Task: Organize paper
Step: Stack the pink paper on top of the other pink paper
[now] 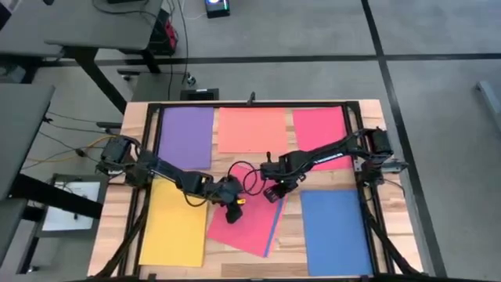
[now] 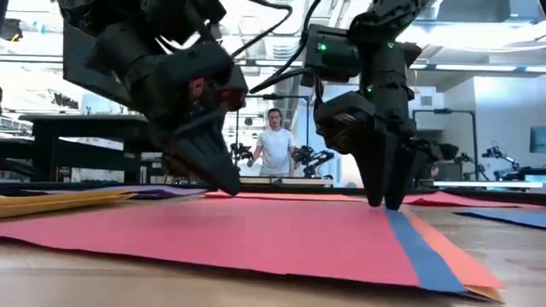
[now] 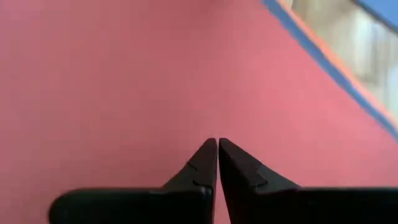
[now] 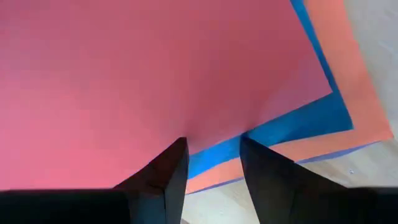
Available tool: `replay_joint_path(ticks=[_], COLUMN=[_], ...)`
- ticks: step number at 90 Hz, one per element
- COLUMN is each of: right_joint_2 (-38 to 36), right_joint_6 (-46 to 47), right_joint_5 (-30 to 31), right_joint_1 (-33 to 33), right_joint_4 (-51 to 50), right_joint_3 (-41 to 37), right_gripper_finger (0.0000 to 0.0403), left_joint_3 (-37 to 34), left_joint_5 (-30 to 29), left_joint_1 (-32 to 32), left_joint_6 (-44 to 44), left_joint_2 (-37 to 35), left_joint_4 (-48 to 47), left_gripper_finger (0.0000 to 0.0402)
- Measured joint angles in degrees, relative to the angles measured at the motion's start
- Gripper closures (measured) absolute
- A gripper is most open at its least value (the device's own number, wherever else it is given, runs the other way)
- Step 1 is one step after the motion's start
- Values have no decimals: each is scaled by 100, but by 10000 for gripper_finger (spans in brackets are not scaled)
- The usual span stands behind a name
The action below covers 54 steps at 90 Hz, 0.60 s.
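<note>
- Five thin single-colour sheets already lie flat and apart around the middle stack: the purple sheet (image 1: pixel 186 136), the salmon-orange sheet (image 1: pixel 251 129) and the pink-red sheet (image 1: pixel 321 137) beyond it, the yellow sheet (image 1: pixel 174 223) on its left, the blue sheet (image 1: pixel 336 230) on its right.
- The skewed stack (image 1: pixel 249 223) is what remains: a pink-red top sheet (image 4: pixel 155 81) with blue (image 4: pixel 311 118) and orange (image 4: pixel 348 81) edges fanned out beneath.
- My left gripper (image 3: pixel 217 149) hovers above the top sheet, fingers together, holding nothing.
- My right gripper (image 4: pixel 211 152) stands at the stack's far corner, fingers apart, straddling the top sheet's edge.
- I judge the sorting over half done; the stacked sheets still need separating.
</note>
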Motion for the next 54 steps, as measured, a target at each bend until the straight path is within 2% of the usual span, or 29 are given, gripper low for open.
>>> replay_joint_path(ticks=[19,37,54], right_joint_2=[-271,-42,33], right_joint_6=[183,650,1007], right_joint_5=[-42,177,288], right_joint_1=[39,164,280], right_joint_4=[-60,36,556], right_joint_3=[-4,-9,0], right_gripper_finger=[265,265,265], left_joint_3=[100,61,61], left_joint_5=[14,7,14], left_joint_1=[220,481,565], left_joint_6=[535,1102,1506], left_joint_2=[0,0,0], left_joint_4=[-113,-150,-126], left_gripper_finger=[402,402,402])
